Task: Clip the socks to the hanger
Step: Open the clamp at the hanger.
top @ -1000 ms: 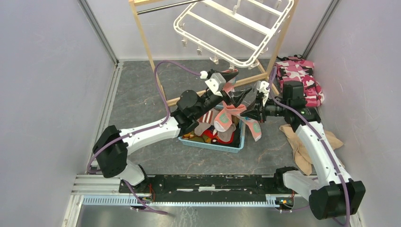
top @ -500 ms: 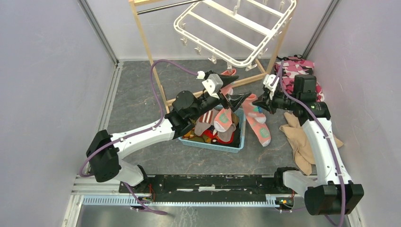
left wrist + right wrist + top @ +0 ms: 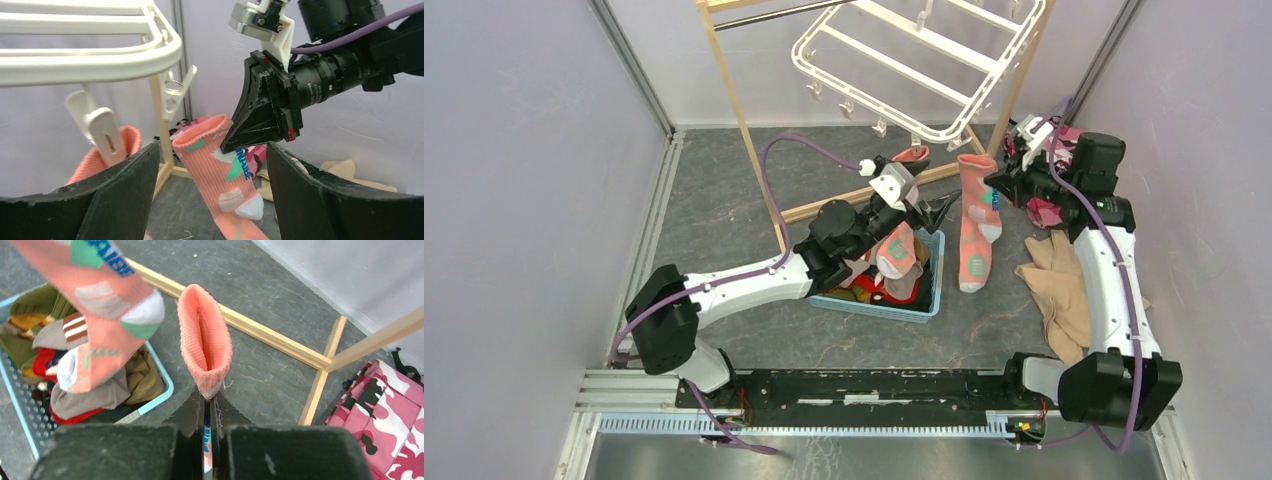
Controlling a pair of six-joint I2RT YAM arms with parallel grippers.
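My right gripper (image 3: 996, 185) is shut on the cuff of a salmon-pink sock (image 3: 974, 225) with teal and white patches. The sock hangs straight down just below the near corner of the white hanger (image 3: 864, 92). In the right wrist view the cuff (image 3: 205, 345) sticks out past the shut fingertips (image 3: 207, 400). My left gripper (image 3: 932, 183) is open and empty, its jaws pointing toward this sock (image 3: 220, 175) without touching it. A second salmon-pink sock (image 3: 911, 153) hangs at a white clip (image 3: 102, 132) on the hanger rim (image 3: 100, 62). Its foot (image 3: 100, 315) reaches over the basket.
A blue basket (image 3: 874, 308) under my left arm holds several more socks, grey-brown striped and red. The wooden frame stand (image 3: 733, 90) carries the hanger. A pink camouflage cloth (image 3: 385, 410) lies at the back right. A tan garment (image 3: 1059, 280) lies on the floor at the right.
My right gripper has carried the salmon-pink sock up and back from over the basket to below the hanger's corner. My left gripper has shifted slightly right and stays open.
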